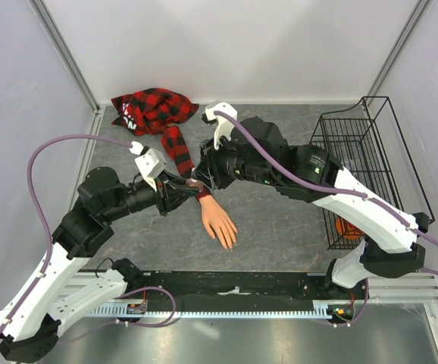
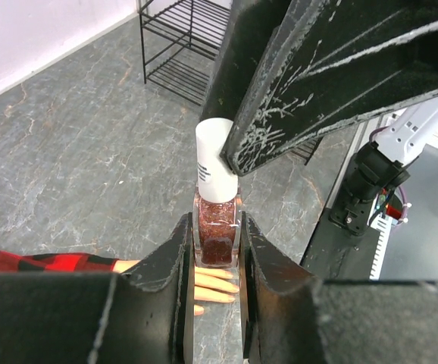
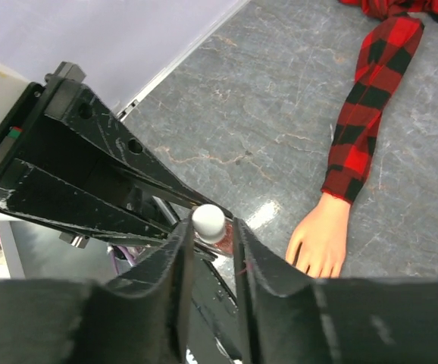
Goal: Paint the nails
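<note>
Currently we list: left jaws, clamped on the glass body of a reddish glitter polish bottle (image 2: 217,239), which is upright above the counter (image 1: 280,227). Right jaws, narrow, with one finger on either side of the bottle's white cap (image 3: 208,220); we cannot tell whether they press it. Mannequin hand (image 1: 219,220), peach, flat on the counter, coming out of a red-and-black plaid sleeve (image 1: 177,148). Nails (image 1: 230,241), at its fingertips, too small to judge. Wire basket (image 1: 355,152), at the right.
</note>
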